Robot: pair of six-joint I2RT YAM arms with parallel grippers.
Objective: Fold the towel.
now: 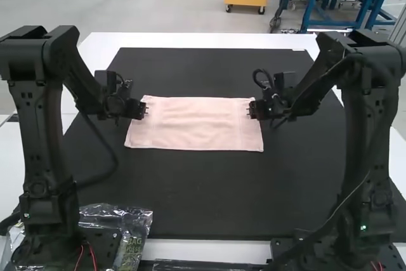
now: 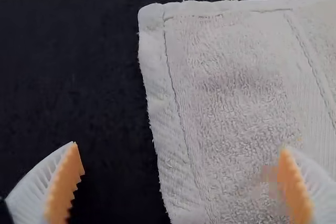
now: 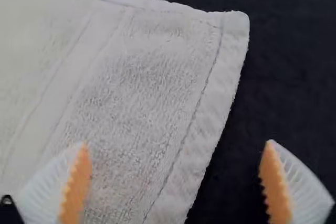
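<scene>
Towel [image 1: 200, 125] lies flat on the dark mat [image 1: 209, 188], its long axis running from the left gripper [image 2: 179, 146] to the right gripper [image 3: 176, 143]. Both have fingers spread, a short edge passing between each pair; the right seems nearer its pinch.

Looks like soft terry cloth on towel [image 1: 203, 125]: rough, looped, matt pile, with flatter woven bands and stitched hem. Looks matt and finely grained on black mat [image 1: 209, 188]. Looks smooth and hard on white table [image 1: 190, 40]. Shows crinkled, glossy, see-through plastic in bag [image 1: 143, 217]. Looks like ribbed white plastic on fingers [image 2: 34, 190], with matt, toothed, rubbery pads [image 2: 64, 182]. Shows dull black finish on left arm [image 1: 37, 112] and right arm [image 1: 368, 131], metal or plastic, hard to tell.
</scene>
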